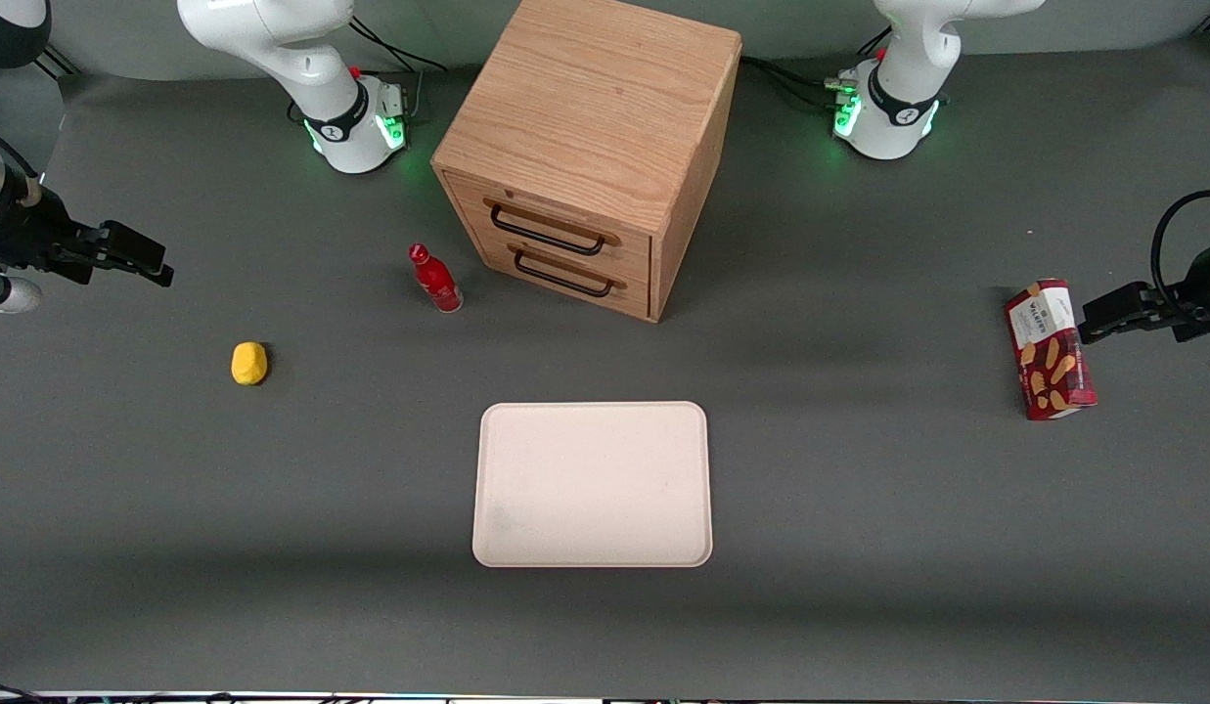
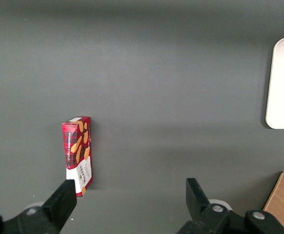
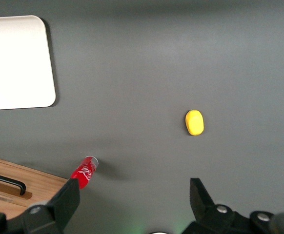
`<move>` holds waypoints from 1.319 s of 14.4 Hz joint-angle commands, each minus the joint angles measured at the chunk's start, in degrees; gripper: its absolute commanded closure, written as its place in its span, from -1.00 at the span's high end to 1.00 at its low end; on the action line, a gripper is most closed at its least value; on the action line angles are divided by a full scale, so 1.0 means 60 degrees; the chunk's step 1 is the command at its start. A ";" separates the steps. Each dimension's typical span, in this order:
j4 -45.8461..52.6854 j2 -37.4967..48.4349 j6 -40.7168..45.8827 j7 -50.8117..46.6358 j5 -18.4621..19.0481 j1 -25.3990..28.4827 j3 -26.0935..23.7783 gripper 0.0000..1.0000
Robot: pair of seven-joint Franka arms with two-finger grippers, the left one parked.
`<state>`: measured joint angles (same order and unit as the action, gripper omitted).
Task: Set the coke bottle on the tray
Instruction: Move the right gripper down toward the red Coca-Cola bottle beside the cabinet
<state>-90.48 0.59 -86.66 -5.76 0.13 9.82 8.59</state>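
The coke bottle is a small red bottle with a red cap. It stands upright on the grey table just in front of the cabinet's drawer corner, and the right wrist view shows the coke bottle beside one fingertip. The pale pinkish tray lies flat with nothing on it, nearer to the front camera than the bottle; the wrist views catch a corner of the tray. My right gripper hovers open toward the working arm's end of the table, well apart from the bottle and holding nothing.
A wooden two-drawer cabinet stands at the table's middle, farther from the front camera than the tray. A yellow lump lies on the table near my gripper. A red snack box lies toward the parked arm's end.
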 commanded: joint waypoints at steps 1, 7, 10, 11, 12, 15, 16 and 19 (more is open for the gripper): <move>0.0402 -0.0259 0.0235 0.0051 0.0082 0.0018 0.0019 1.00; 0.0213 -0.0113 0.0264 -0.1073 -0.0065 0.0136 -0.0755 1.00; -0.0897 0.0311 0.0060 -0.1794 -0.0065 0.0136 -0.1488 1.00; -0.1366 0.0472 -0.0130 -0.1823 -0.0079 0.0136 -0.1664 1.00; -0.2037 0.0763 -0.0465 -0.1838 -0.0123 0.0136 -0.1883 1.00; -0.4570 0.2051 -0.2074 -0.2365 -0.0490 0.0136 -0.2541 1.00; -0.5173 0.2287 -0.2471 -0.2380 -0.0504 0.0136 -0.2704 1.00; -0.6772 0.2597 -0.3863 -0.2644 -0.0856 0.0150 -0.3056 1.00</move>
<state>-124.14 12.89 -104.64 -20.20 -3.21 10.77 -8.70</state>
